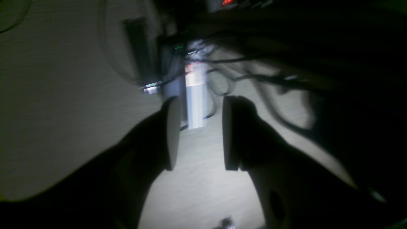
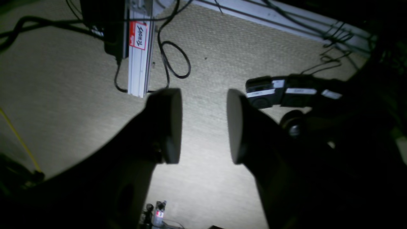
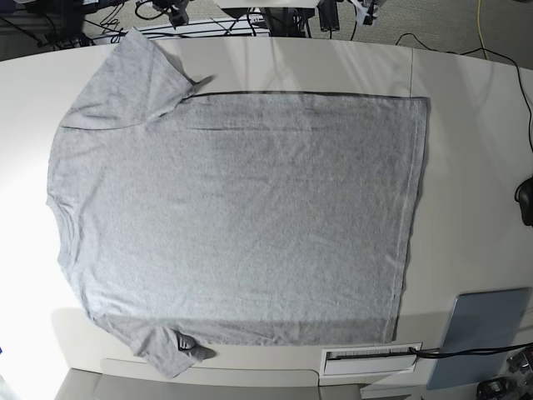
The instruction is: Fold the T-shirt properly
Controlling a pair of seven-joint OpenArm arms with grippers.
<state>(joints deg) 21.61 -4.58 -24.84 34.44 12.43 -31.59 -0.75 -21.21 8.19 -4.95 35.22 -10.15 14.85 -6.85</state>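
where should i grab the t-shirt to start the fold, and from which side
Probably grip the T-shirt at its sleeves, one per arm: the far sleeve near the top and the near sleeve at the bottom. Come down from above at the collar end, on the base view's left. The shirt lies flat and spread, and only the sleeves stick out, offering loose edges to pinch.

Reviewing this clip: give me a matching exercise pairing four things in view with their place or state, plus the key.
Things:
1. T-shirt
2. left gripper
3. aluminium rail
4. grey pad

Place or state:
A. carries a red-and-white handwritten label
B. spread flat, plain side up
C. on the table's near right corner in the base view
D. jaws apart, nothing between them

Pairs: 1-B, 2-D, 3-A, 4-C
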